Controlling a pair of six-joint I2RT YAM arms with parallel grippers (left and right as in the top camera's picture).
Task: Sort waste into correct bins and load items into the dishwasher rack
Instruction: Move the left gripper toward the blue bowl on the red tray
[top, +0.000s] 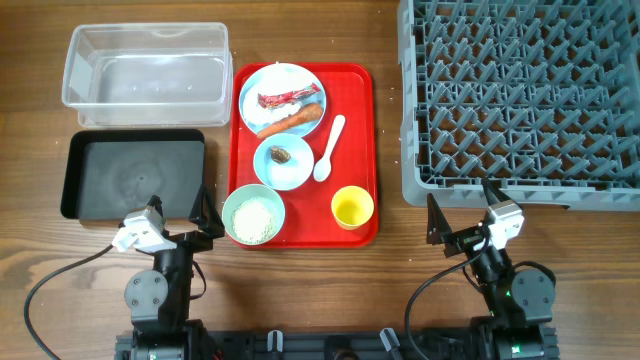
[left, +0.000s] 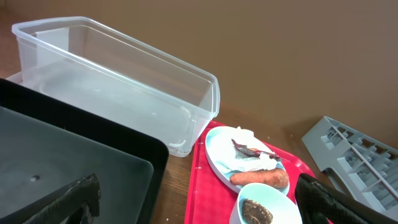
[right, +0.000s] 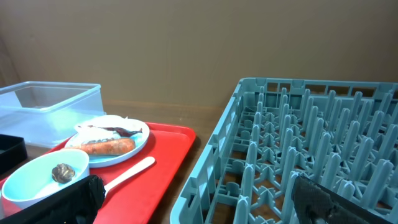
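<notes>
A light-blue plate (top: 281, 98) on the red tray (top: 358, 150) holds a carrot piece (top: 291, 122), a red-and-white wrapper (top: 288, 98) and white tissue. One bowl (top: 283, 162) holds a brown lump (top: 279, 155); another bowl (top: 253, 215) holds white rice. A white spoon (top: 328, 148) and a yellow cup (top: 352, 208) lie on the tray. The clear tub (top: 146, 64) and black tray (top: 133, 174) are at left. The grey rack (top: 520, 95) is at right. My left gripper (top: 170, 222) and right gripper (top: 466, 222) are open and empty near the front edge.
The wrist views show the plate (left: 245, 158), carrot (left: 260, 178), lump bowl (left: 264, 208), tub (left: 112, 81), and the rack (right: 298, 155), spoon (right: 127, 173) and plate (right: 109, 144). Bare wood lies between the red tray and the rack.
</notes>
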